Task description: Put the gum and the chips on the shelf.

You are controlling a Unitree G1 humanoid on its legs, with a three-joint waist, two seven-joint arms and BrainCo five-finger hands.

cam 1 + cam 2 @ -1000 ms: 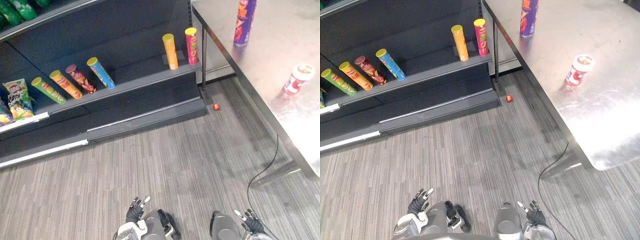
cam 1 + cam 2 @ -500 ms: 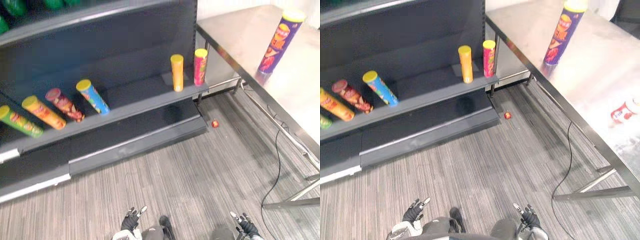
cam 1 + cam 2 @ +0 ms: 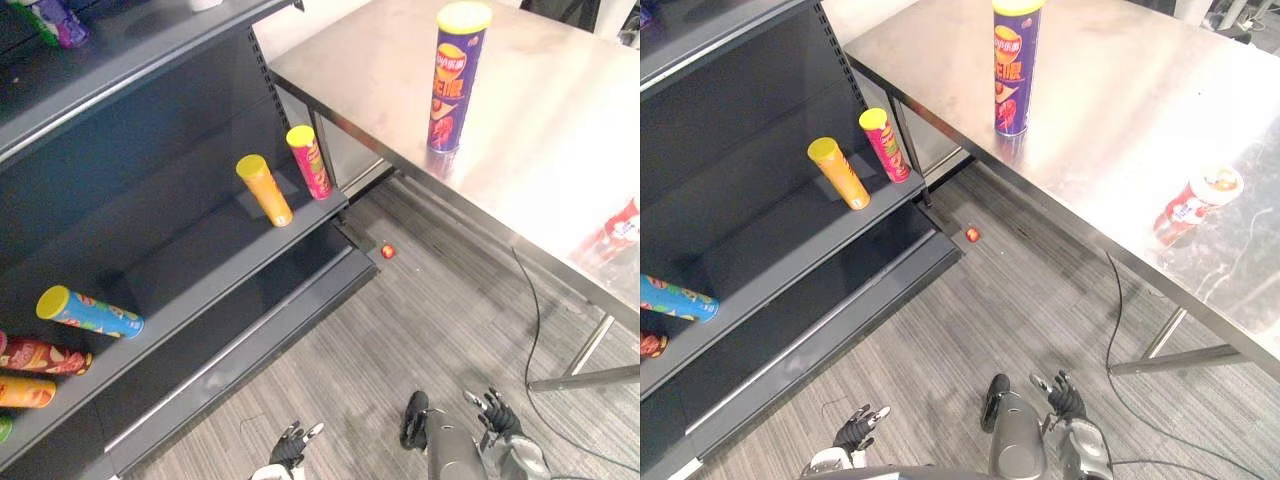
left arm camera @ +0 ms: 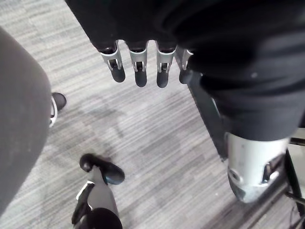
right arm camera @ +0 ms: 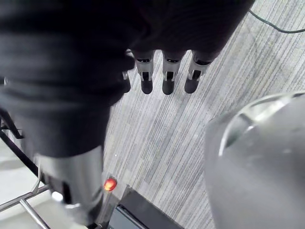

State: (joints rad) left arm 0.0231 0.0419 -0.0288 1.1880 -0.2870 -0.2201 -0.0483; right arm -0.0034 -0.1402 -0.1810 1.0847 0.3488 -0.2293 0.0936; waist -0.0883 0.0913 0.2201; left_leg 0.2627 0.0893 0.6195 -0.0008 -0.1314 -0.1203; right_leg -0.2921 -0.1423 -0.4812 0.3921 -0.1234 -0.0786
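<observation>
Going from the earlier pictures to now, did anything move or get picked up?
Only the robot moved and turned toward the table, so the whole picture shifted. Nothing was grasped or released. The chips can and the gum tub stay on the table, the cans on the shelf are unmoved, and the left hand and right hand still hang low, open and empty.

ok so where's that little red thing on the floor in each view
Left eye view: red thing on the carpet, right of centre, off the shelf base's end corner.
Right eye view: near centre, beside the same corner.
Right wrist view: on the carpet by that corner, past the right hand.
Shared landmark: the shelf base corner.
</observation>
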